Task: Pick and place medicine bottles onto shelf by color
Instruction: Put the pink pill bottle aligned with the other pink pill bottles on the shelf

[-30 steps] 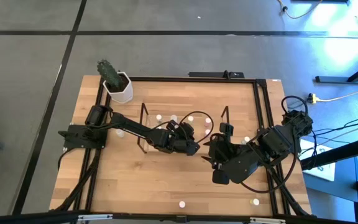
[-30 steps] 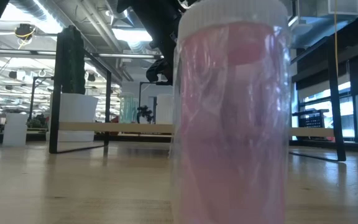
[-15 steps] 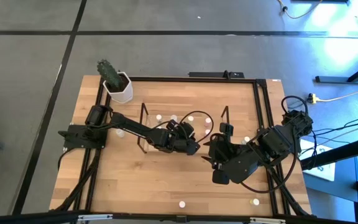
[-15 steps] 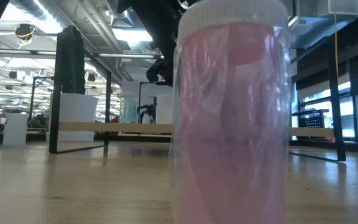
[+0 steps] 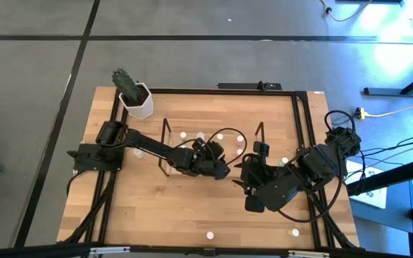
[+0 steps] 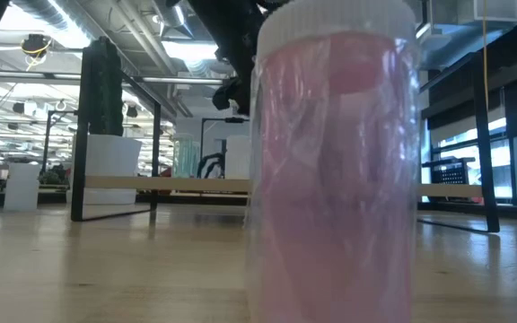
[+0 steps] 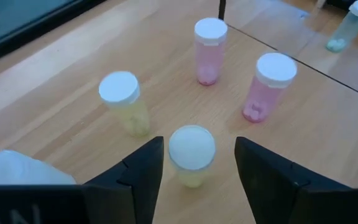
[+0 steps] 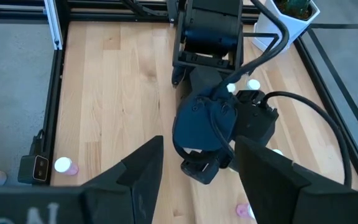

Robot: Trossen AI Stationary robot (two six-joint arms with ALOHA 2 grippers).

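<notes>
Four medicine bottles stood on the shelf (image 5: 210,154) in front of the left gripper (image 7: 193,163): a yellowish bottle (image 7: 191,155) right between its spread fingers — not visibly touched by either — another yellowish one (image 7: 124,111) just beside it, and two pink bottles (image 7: 209,50) (image 7: 266,86) farther back. From above, the left gripper (image 5: 208,154) hung over the middle of the shelf, between its upright ends. The right gripper (image 5: 251,166) waited just off the shelf's right end, fingers apart and holding nothing (its wrist camera looked onto the left arm's wrist (image 8: 216,127)). One pink bottle (image 6: 335,166) stood close to the low camera, well away from the shelf. Beyond the shelf's far left corner sat a white plant pot (image 5: 136,100).
</notes>
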